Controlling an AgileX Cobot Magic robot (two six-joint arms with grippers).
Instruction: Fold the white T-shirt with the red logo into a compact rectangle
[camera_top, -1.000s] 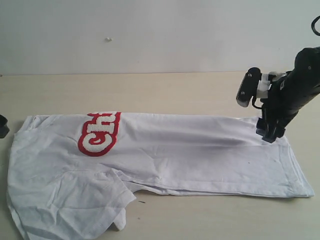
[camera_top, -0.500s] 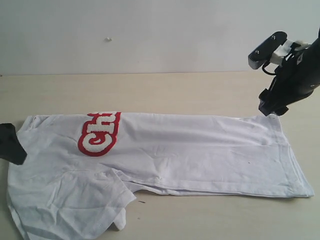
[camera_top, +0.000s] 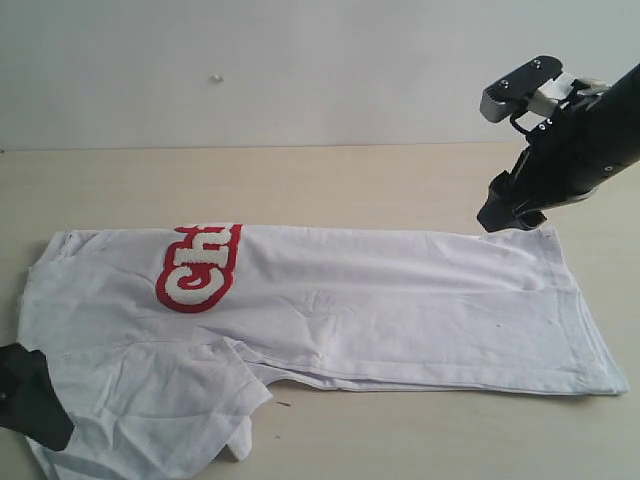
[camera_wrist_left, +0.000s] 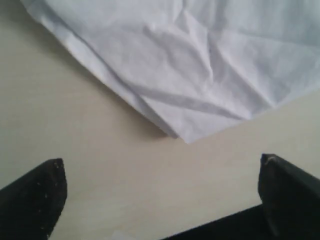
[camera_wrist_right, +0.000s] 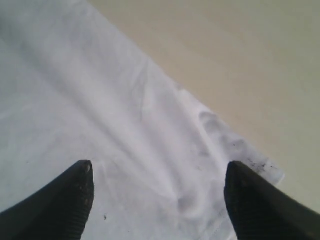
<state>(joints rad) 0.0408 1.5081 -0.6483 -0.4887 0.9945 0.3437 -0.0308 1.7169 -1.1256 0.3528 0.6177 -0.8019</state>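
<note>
The open right pincer (camera_wrist_right: 157, 197) has lifted off the white T-shirt (camera_top: 400, 300). The open left pincer (camera_wrist_left: 160, 192) now nears its sleeve, likely to fold.

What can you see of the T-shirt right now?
The T-shirt is white, soft-looking cloth, lying flat on the table, folded lengthwise into a long band with light wrinkles. A red logo shows partly at the fold, only "Ch" readable. One sleeve lies crumpled at the near left. Neither gripper holds it: the right gripper hangs open over its far right corner, the left gripper open beside the near left corner.
</note>
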